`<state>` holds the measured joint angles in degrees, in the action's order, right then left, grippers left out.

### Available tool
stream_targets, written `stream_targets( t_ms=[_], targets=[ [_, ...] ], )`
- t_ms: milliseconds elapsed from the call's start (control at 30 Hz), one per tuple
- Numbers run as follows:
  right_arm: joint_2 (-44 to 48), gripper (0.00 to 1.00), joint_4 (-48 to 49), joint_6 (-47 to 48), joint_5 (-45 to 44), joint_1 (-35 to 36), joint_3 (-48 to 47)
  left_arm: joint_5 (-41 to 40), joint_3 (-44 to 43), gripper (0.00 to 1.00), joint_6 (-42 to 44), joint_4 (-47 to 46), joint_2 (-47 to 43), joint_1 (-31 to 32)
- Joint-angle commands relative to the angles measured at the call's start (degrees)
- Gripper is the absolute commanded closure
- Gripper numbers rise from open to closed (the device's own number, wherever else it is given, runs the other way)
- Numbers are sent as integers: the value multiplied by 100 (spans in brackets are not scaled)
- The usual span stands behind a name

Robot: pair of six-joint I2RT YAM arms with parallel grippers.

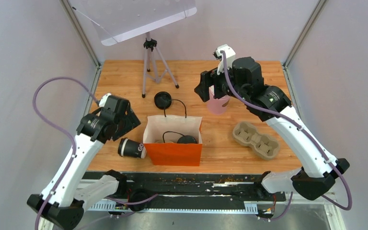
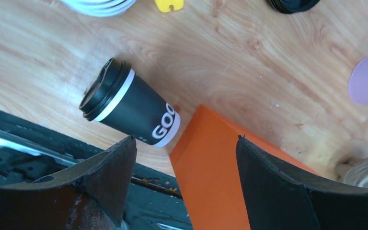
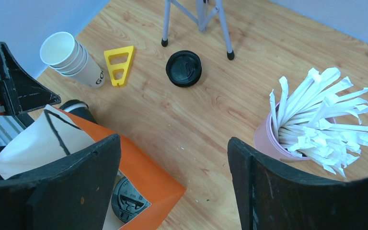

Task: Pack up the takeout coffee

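One takeout coffee (image 1: 132, 148) (image 2: 129, 103) lies on its side on the wood, just left of the orange paper bag (image 1: 175, 153) (image 2: 215, 177) (image 3: 146, 167). It is a dark cup with white bands and a black lid. My left gripper (image 1: 126, 122) (image 2: 187, 139) hangs open above it and the bag's corner, holding nothing. Inside the bag stands a second lidded coffee, its black lid (image 1: 187, 139) (image 3: 127, 201) showing. My right gripper (image 1: 210, 91) (image 3: 172, 139) is open and empty, high over the table beside the pink straw cup.
A pink cup of white straws (image 1: 219, 104) (image 3: 278, 143) stands right of the bag. A loose black lid (image 1: 163, 100) (image 3: 184, 68) lies behind it, near a tripod (image 1: 151, 62). A brown pulp tray (image 1: 256, 139) sits at right. Stacked empty cups (image 3: 72, 60) and a yellow piece (image 3: 119, 64) lie at left.
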<state>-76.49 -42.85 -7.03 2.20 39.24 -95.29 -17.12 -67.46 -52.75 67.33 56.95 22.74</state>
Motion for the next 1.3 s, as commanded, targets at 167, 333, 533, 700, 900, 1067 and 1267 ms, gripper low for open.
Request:
stream_targets(
  t_ms=[167, 333, 533, 700, 900, 1067, 1267],
  targets=[
    [526, 18, 15, -108, 182, 25, -146, -767, 1185, 15, -2917, 373, -1511, -51],
    [758, 18, 57, -158, 170, 22, 29, -497, 1840, 15, -4038, 891, -1955, -51],
    [972, 18, 54, -161, 22, 27, 200, -455, 2016, 10, -4550, 1741, -1972, -53],
    [972, 18, 134, -291, 1, 23, 247, -229, 2185, 9, -4867, 1859, -1838, -51],
    [954, 18, 120, -327, -67, 27, 224, -175, 2239, 7, -4900, 1942, -1515, -52],
    [923, 18, 52, -276, -118, 22, 233, 164, 2562, 6, -5101, 1736, -1460, -51],
    [837, 18, 72, -224, -120, 22, 195, 209, 2644, 6, -5068, 1543, -1147, -51]
  ],
)
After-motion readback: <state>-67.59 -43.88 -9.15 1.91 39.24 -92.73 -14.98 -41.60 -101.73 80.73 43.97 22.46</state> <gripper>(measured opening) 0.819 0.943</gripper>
